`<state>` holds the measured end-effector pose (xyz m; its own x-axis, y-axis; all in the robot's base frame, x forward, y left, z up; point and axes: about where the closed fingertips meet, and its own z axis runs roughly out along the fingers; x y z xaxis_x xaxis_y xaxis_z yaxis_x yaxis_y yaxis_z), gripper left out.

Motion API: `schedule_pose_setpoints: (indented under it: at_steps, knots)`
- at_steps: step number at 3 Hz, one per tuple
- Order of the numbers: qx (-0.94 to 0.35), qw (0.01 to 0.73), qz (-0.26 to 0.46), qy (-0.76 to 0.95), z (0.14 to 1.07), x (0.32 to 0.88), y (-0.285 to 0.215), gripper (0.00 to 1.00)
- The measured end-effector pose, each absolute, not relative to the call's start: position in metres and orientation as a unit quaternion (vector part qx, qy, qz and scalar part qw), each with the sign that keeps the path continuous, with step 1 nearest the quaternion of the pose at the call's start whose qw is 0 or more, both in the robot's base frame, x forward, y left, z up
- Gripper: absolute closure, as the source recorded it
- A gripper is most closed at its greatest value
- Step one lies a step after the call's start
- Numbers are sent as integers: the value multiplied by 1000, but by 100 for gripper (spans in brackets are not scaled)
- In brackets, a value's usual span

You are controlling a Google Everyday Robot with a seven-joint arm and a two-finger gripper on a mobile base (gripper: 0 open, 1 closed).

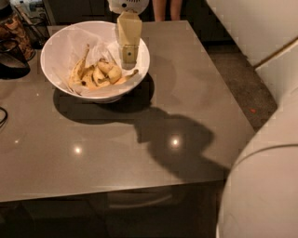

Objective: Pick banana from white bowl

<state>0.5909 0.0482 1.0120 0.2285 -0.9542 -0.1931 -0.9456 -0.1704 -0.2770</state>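
The white bowl (60, 44), lined with crumpled white paper, stands at the table's back left. Several bananas lie in it. The long freckled banana (79, 69) lies at the left of the pile with its thin stem pointing up and away. Shorter yellow bananas (106, 72) lie to its right. My gripper (129, 55), a beige block hanging from the top edge, is over the right part of the bowl. Its tip is just right of the pile, well above the paper. It holds nothing that I can see.
The grey table (139, 158) has its right edge near a dark floor (242, 79). A jar (11, 28) and a black object (11, 67) stand at the far left. My white body (265, 186) fills the lower right. A person's legs (165, 9) stand behind the table.
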Motion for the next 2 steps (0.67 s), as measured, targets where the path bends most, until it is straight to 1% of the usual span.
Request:
schedule_pose_setpoints:
  at_steps: [1, 2]
  knots:
    - [-758, 153, -2, 633, 994, 600, 65, 0]
    - [-757, 172, -4, 631, 996, 608, 73, 0]
